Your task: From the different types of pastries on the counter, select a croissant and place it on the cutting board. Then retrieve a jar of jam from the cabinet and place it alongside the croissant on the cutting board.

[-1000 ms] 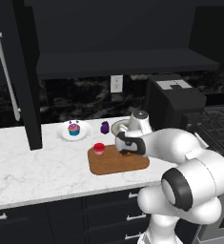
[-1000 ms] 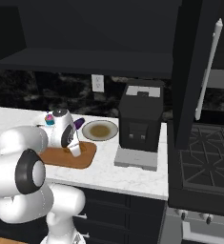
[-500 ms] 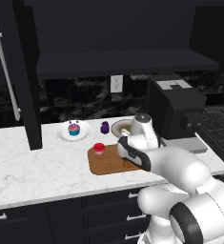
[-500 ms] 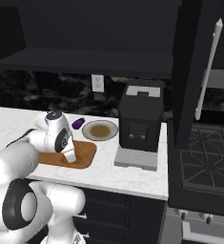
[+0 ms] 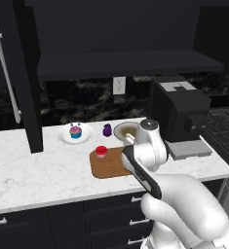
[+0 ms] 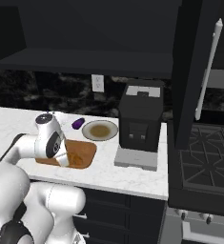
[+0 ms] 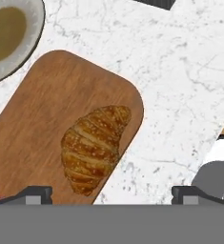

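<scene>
Two task items on the brown wooden cutting board (image 7: 51, 124): golden-brown croissant (image 7: 94, 147) near one edge; squat red jam jar (image 5: 101, 152) at a far corner. Gripper (image 7: 111, 194) wide open, empty, above. Placement apparently complete; nothing evidently remaining.

Croissant (image 7: 95, 147) lying on cutting board (image 7: 46, 109) — near its edge.

wooden cutting board (image 7: 56, 109), marble-veined counter (image 7: 180, 86)
</scene>
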Motion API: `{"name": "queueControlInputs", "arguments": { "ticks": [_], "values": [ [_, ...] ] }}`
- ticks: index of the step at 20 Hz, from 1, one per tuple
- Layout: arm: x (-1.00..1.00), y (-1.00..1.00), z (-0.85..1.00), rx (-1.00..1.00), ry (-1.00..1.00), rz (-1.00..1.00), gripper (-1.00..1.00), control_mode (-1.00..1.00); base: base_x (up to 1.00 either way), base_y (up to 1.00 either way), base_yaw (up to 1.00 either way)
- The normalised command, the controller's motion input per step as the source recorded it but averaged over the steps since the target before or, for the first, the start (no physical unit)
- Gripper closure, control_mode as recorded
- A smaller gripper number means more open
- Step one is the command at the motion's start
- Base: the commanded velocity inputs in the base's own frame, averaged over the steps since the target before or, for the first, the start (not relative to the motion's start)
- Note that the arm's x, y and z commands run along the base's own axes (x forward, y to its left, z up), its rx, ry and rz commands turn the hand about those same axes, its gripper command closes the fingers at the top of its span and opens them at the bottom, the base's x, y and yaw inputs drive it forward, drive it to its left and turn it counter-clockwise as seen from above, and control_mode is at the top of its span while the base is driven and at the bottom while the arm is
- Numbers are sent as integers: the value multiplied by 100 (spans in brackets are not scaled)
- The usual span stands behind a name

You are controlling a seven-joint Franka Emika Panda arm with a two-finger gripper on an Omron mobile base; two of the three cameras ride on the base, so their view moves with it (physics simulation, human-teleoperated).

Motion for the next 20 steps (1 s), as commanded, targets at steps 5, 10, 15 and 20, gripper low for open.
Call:
{"name": "queueControlInputs", "arguments": {
  "ticks": [5, 10, 15, 20],
  "values": [
    [-30, 13, 95, 25, 5, -5, -100, -100, 0, 0, 0],
    [-100, -13, 46, 16, 6, -5, -100, -100, 0, 0, 0],
    [-100, 4, 8, -4, 0, 0, -100, -100, 0, 0, 0],
    [-100, 0, 1, -11, 0, 0, -100, -100, 0, 0, 0]
  ]
}}
